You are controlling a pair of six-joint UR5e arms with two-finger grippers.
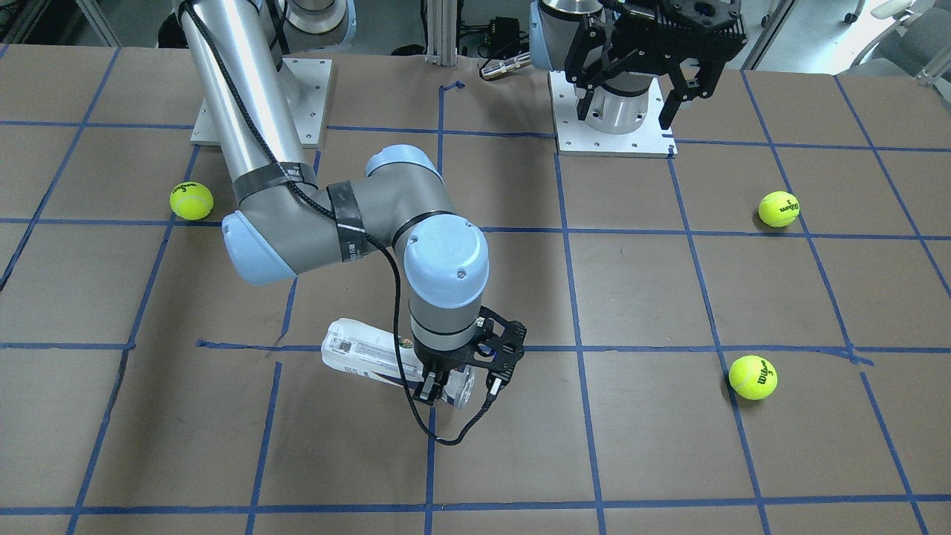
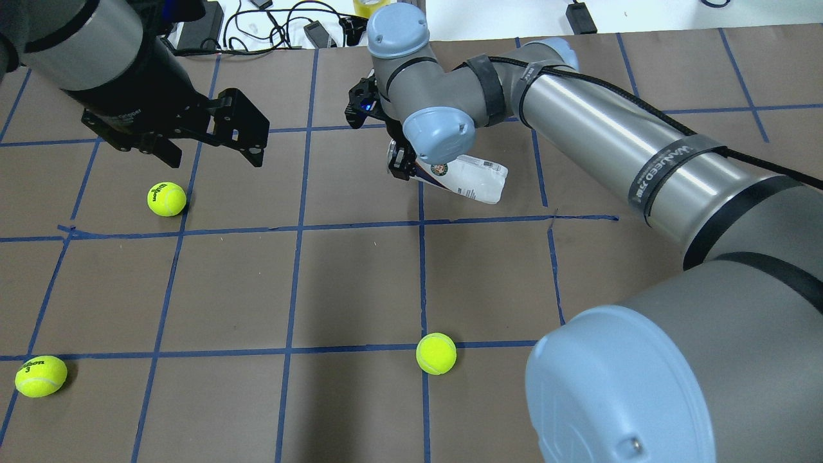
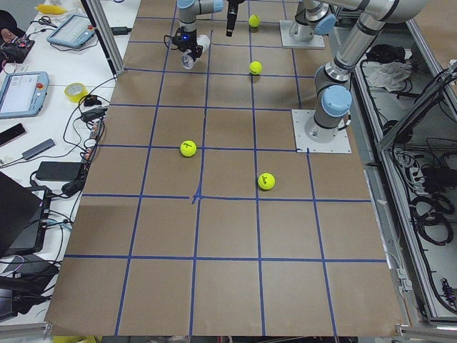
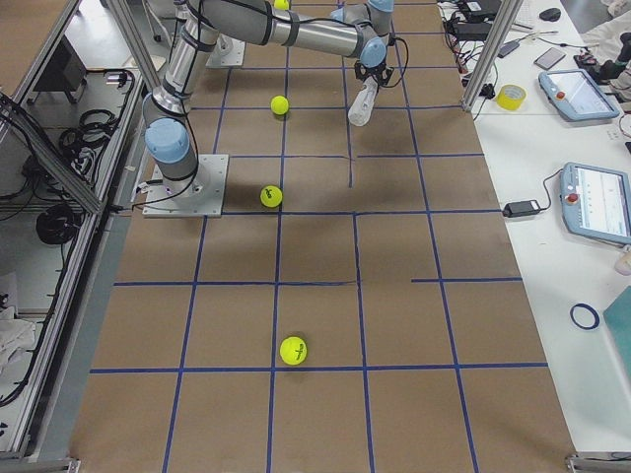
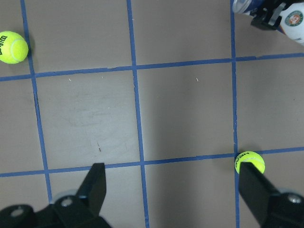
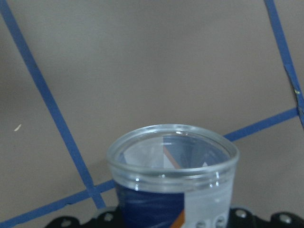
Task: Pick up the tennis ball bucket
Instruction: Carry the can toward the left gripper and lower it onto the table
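The tennis ball bucket [image 1: 360, 354] is a clear tube can with a white and navy label, held aslant low over the brown table. It also shows in the overhead view [image 2: 472, 180]. My right gripper [image 1: 446, 383] is shut on it near its open mouth. The right wrist view looks down on that round clear mouth [image 6: 173, 161]. Whether the closed end touches the table I cannot tell. My left gripper [image 2: 212, 154] is open and empty, held high above the table away from the can. The left wrist view shows the can [image 5: 294, 21] at its top right corner.
Four yellow-green tennis balls lie on the table: one [image 2: 166, 199] below my left gripper, one [image 2: 40, 375] at the near left, one [image 2: 436, 353] near the middle, one farther right. Blue tape lines grid the table. Cables and chargers [image 2: 257, 32] lie beyond the far edge.
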